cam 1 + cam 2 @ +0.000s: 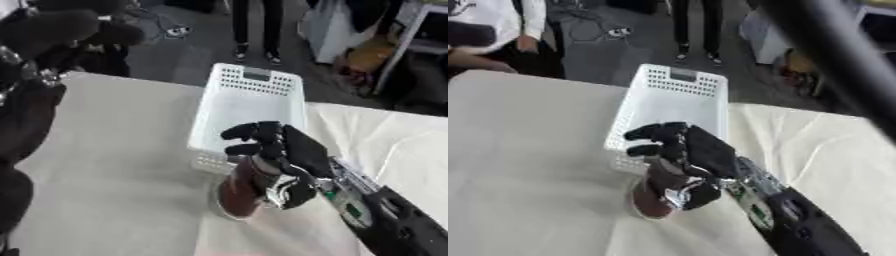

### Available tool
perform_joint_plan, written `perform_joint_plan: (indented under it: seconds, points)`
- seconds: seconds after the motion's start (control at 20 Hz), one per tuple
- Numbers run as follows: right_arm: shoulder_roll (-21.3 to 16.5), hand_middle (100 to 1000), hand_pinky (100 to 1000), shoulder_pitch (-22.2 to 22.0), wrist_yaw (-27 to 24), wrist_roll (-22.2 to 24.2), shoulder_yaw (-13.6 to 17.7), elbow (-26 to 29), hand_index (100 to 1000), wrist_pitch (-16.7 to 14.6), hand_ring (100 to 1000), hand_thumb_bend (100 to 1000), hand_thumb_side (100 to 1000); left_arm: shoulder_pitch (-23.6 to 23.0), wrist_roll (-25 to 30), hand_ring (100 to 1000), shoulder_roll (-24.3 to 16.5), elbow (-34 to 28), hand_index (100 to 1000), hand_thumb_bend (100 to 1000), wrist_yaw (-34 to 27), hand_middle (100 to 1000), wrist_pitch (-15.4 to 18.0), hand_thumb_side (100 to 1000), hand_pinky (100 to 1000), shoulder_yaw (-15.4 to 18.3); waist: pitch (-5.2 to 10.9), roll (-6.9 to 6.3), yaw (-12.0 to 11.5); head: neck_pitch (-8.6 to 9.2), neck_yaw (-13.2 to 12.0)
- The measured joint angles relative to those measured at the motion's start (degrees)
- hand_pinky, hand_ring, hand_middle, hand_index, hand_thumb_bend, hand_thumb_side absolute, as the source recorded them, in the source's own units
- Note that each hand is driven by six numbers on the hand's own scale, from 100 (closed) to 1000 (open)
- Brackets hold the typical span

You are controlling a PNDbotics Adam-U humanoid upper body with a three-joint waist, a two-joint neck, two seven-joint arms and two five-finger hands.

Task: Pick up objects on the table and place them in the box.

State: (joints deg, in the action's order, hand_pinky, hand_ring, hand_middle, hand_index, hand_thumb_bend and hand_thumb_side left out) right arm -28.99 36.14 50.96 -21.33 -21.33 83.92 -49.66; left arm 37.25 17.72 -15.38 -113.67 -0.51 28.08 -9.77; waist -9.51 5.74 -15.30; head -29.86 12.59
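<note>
A dark brown cup [240, 192] stands tilted on the cloth just in front of the white perforated box [249, 107]. My right hand [284, 150] comes in from the lower right and its fingers and thumb are open about the upper part of the brown object. The object's base [651, 204] touches or hovers just over the table near the box's front wall. The inside of the box looks bare. A large dark blurred shape [31, 110] fills the left edge of the left eye view; I cannot tell whether it is my left arm.
A pale cloth [527, 165] covers the table, with folds at the right. Beyond the far edge lies a grey floor with people's legs, cables, and furniture at the upper right. A dark bar [833, 55] crosses the right eye view's upper right.
</note>
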Motion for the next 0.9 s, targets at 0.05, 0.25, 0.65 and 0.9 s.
perform_joint_plan:
  seconds: [0.05,0.25,0.65,0.9]
  points:
    - [-0.2,882,826,0.1,-1.3,1.0,0.1,0.3,891,-0.6,831,100,1000,-0.2,0.0,796,0.0,0.0,930,317,0.0,904,0.0,843,884,0.0,0.01,0.00,0.0,0.00,0.0]
    - [-1.0,908,831,1.5,-6.1,4.9,1.0,1.0,921,-1.6,845,100,1000,-0.3,0.0,797,0.0,0.0,931,315,0.0,905,0.0,844,884,0.0,0.01,0.00,0.0,0.04,0.0]
    - [-1.3,912,818,5.5,-12.3,9.7,1.9,0.3,932,-2.1,843,100,1000,0.5,0.0,797,0.1,0.0,932,325,-0.2,905,0.0,835,884,0.0,-0.90,0.33,-1.2,1.02,1.2]
    - [-1.4,925,831,7.3,-13.9,10.6,2.5,-0.5,943,-2.1,855,100,1000,1.2,0.0,797,0.7,0.0,934,332,-0.4,905,-0.1,829,884,0.0,-1.12,0.73,-1.9,1.54,2.3]
